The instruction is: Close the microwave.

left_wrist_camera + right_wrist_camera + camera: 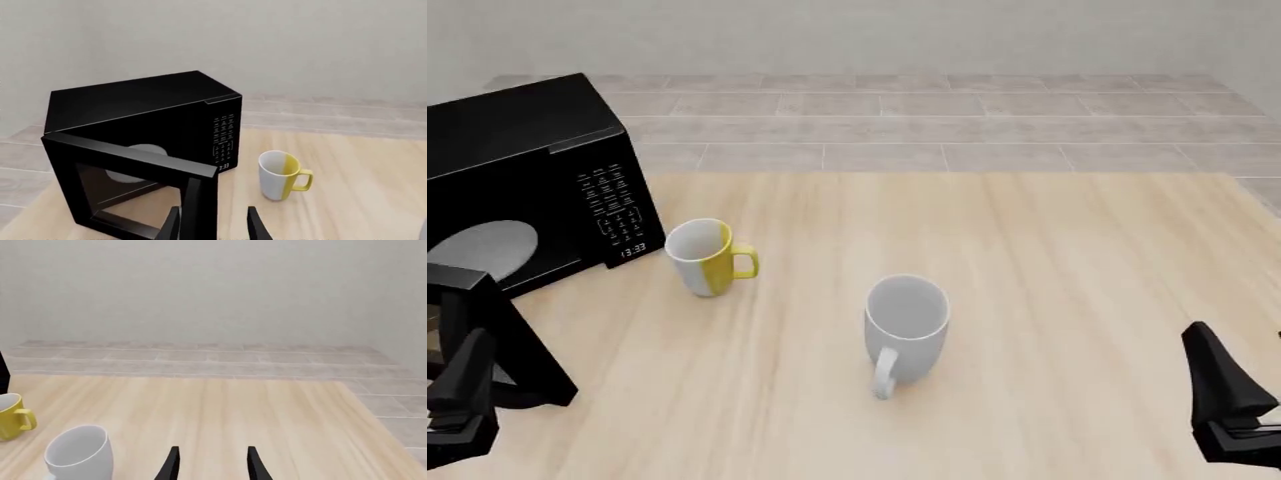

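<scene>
The black microwave (527,150) stands at the table's far left, keypad panel (611,205) facing right, pale turntable (487,250) showing inside. Its dark glass door (501,345) is swung wide open toward the near edge. In the left wrist view the microwave (140,100) fills the left half and the door's free edge (200,200) stands just ahead of the fingers. My left gripper (461,400) is open and empty, close behind that door (127,156); it shows as two spread fingertips (172,225). My right gripper (1225,395) is open and empty at the near right, far from the microwave.
A white-and-yellow mug (705,257) stands just right of the keypad and also shows in the left wrist view (281,175). A plain white mug (905,320) stands mid-table and shows in the right wrist view (79,452). The table's right edge (373,420) is near the right arm.
</scene>
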